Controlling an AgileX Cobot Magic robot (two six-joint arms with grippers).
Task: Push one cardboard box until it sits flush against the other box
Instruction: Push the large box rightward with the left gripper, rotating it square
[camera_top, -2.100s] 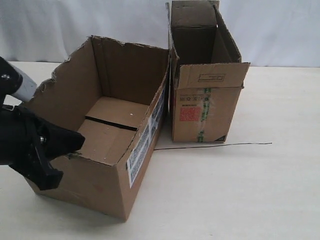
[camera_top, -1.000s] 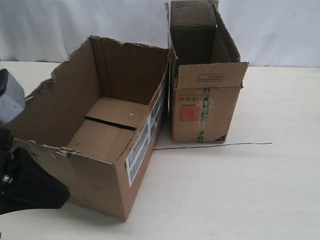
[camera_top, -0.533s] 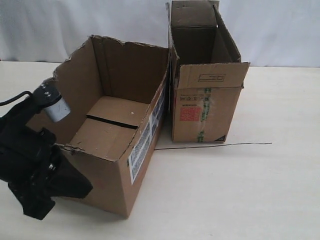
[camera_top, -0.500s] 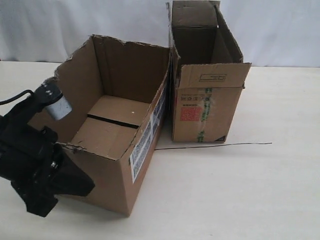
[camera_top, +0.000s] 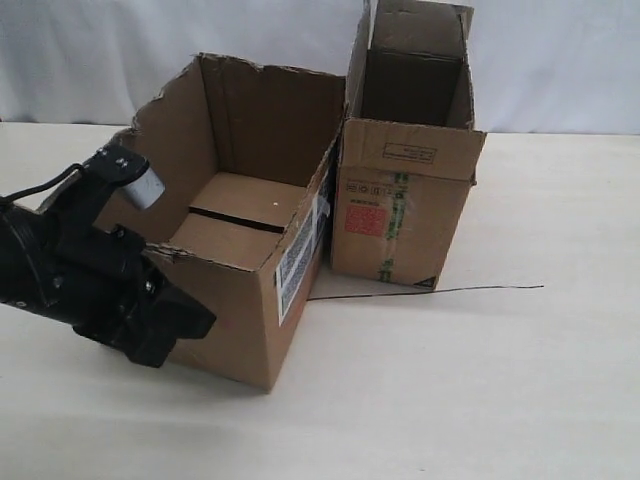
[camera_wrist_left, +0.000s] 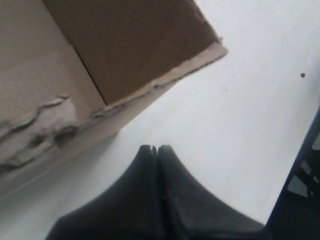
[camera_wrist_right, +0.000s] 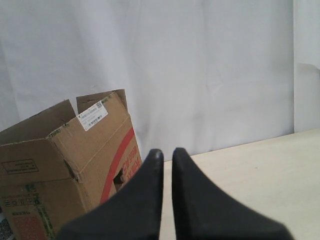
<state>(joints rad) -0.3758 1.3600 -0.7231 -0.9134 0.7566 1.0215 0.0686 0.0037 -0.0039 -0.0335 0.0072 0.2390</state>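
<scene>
Wide box, place: the wide brown cardboard box (camera_top: 245, 330) with ragged torn top edges stands on the pale table (camera_top: 500, 400), left of centre, its open top facing up.
Wide box, axis: its long axis runs from near to far, slanting a little to the right as it goes far. A short end faces near-left, and the long side with the white barcode label (camera_top: 295, 262) faces right.
Wide box, look: the inner bottom flaps meet at a dark seam. The rim is frayed all round and peels into layers at the near-left corner.
Narrow box: the narrow tall brown cardboard box (camera_top: 420, 170) stands just right of it with its flaps upright. A red square label (camera_top: 364, 220) and a green-printed tape strip (camera_top: 392, 225) are on its near face.
Contact: the wide box's far right corner meets the narrow box's left side. Toward the near end a wedge of table shows between them, so the sides are not flush.
Left gripper: the black left gripper (camera_top: 203, 322) sits low at the wide box's near-left corner. Its fingers (camera_wrist_left: 145, 165) are pressed together on nothing. Whether it touches the cardboard cannot be told.
Right gripper: the right gripper (camera_wrist_right: 166, 152) hangs above the table, its tips almost together with only a thin slit between them, holding nothing.
Table: a thin black line (camera_top: 450, 289) runs rightward from the gap between the boxes.
Backdrop: a white curtain (camera_top: 100, 50) hangs on the far side.
</scene>
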